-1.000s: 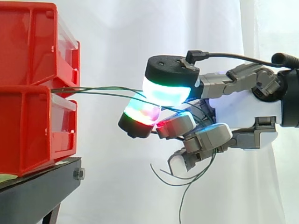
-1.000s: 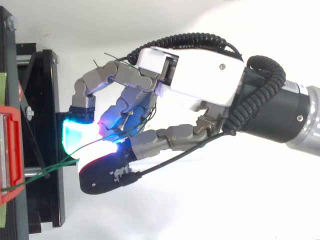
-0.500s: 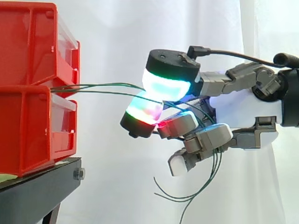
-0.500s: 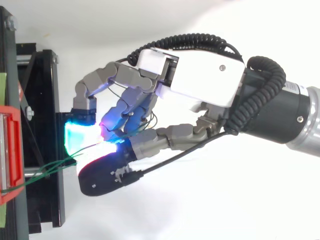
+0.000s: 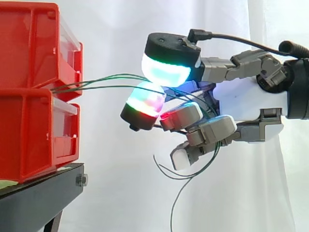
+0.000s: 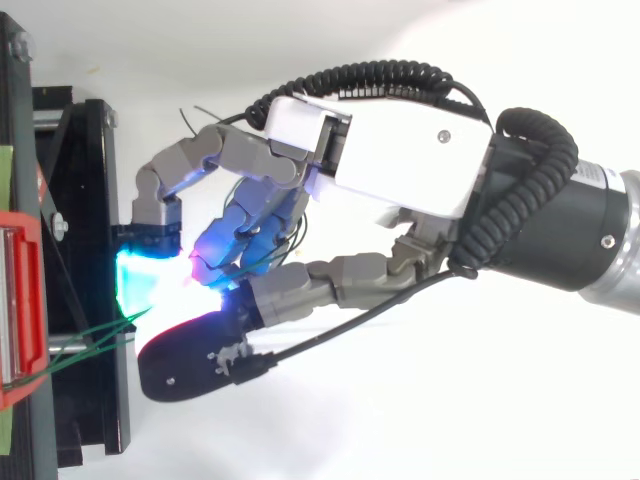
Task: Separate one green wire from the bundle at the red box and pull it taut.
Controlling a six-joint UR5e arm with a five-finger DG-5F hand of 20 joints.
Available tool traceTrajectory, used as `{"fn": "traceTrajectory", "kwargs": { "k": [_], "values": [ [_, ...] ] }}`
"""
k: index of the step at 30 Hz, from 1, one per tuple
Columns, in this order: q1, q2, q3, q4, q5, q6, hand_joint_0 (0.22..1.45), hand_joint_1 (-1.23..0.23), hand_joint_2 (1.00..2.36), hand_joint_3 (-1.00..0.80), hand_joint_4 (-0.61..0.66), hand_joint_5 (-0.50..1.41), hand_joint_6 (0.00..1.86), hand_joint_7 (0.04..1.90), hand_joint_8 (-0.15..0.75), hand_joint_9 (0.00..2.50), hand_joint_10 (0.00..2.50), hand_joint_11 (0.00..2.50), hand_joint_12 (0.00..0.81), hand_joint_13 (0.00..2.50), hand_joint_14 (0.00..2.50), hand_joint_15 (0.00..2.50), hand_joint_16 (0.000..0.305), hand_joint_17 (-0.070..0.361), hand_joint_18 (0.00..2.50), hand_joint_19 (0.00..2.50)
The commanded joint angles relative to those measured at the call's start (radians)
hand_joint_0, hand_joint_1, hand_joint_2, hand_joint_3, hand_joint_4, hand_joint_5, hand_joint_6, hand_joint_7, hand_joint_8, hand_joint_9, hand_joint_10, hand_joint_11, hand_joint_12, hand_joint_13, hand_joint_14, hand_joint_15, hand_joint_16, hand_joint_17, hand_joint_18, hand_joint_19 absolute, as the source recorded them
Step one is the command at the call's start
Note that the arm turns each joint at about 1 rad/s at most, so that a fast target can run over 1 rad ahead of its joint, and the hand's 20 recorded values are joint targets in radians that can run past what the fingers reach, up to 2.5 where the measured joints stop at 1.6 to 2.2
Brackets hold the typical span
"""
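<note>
Several thin green wires (image 5: 106,81) come out of the gap between the two stacked red bins (image 5: 29,87) and run right in a slight upward bow. My hand (image 5: 246,104) reaches in from the right. Its fingers are curled, and the wires pass between an upper green-glowing pad (image 5: 166,70) and a lower red-green pad (image 5: 145,101), which pinch them. The wires thread on through the curled fingers, and their loose ends (image 5: 186,174) hang in loops below. From above, the hand (image 6: 400,170) sits just right of the stand, with the wires (image 6: 95,335) slanting to the red bin (image 6: 20,300).
The red bins rest on a black stand (image 5: 38,193) at the left, whose frame (image 6: 85,250) lies close to the fingertips in the top view. A white curtain hangs behind. Open space lies below and to the right of the hand.
The hand has shifted left toward the bins and a little upward. The wires between bins and pads now bow more. The hanging loose ends have swung.
</note>
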Motion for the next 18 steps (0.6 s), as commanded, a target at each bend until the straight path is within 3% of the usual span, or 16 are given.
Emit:
{"fn": "traceTrajectory", "kwargs": {
  "k": [1, 10, 18],
  "values": [
    [0.0, 0.0, 0.0, -0.005, -0.001, -0.004, 0.54, -0.65, 1.0, -0.49, 0.19, -0.23, 0.9, 1.0, 0.309, 1.14, 0.05, 1.63, 0.338, 1.45, 0.01, 1.52, 0.059, 0.132, 0.89, 0.55],
    [0.0, 0.0, 0.0, -0.005, -0.001, -0.007, 0.6, -0.57, 1.01, -0.38, 0.18, -0.23, 0.89, 1.0, 0.292, 1.16, 0.0, 1.64, 0.317, 1.45, 0.01, 1.53, 0.056, 0.127, 0.88, 0.56],
    [0.0, -0.002, 0.0, -0.005, -0.001, -0.009, 0.62, -0.66, 1.02, -0.26, 0.17, -0.23, 0.89, 1.0, 0.291, 1.16, 0.0, 1.65, 0.322, 1.45, 0.01, 1.52, 0.056, 0.126, 0.88, 0.55]
  ]
}}
